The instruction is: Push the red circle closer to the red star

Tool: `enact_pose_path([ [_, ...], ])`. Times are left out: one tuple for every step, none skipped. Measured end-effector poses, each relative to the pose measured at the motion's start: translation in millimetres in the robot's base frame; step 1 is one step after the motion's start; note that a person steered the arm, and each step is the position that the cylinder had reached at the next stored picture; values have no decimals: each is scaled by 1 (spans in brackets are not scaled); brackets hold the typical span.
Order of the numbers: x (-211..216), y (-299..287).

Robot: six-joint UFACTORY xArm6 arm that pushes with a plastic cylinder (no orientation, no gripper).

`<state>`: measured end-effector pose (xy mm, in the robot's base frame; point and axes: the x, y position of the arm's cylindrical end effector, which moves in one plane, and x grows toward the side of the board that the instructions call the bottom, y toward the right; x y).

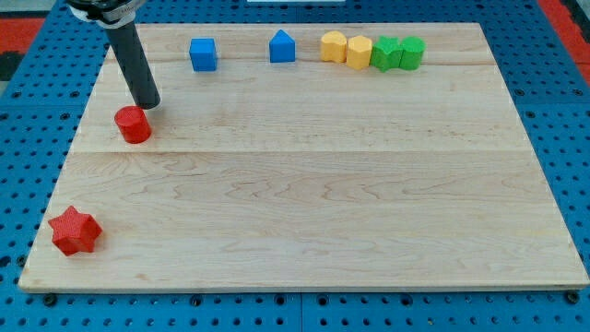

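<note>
Nearest the camera, at the board's near-left corner, sits the red star [74, 231]. Well apart from it, farther back along the left side, stands the red circle [134, 124] — a short cylinder. The rod's tip [147, 105] rests on the wooden board [323, 203] just beyond the circle and slightly to its right, touching it or very nearly so; the view does not settle which. This arm carries no jaws at all, only the straight rod, so nothing is held.

Along the far edge runs a row: a blue cube [203, 53], a blue house-shaped block [282, 46], two yellow blocks [347, 49] side by side, and two green blocks [397, 53] touching them.

Judged from here, a push toward the near-left would carry the circle to the star. The risk lies in the contact — the tip sits off the circle's centre line, so the round block may roll aside and slip past the rod. Too leftward a push could send it over the board's left edge.
</note>
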<state>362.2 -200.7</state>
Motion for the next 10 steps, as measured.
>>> enact_pose_path([
  [11, -13],
  [19, -16],
  [21, -16],
  [29, -17],
  [50, -20],
  [67, -22],
  [81, -25],
  [96, -28],
  [110, -32],
  [128, -37],
])
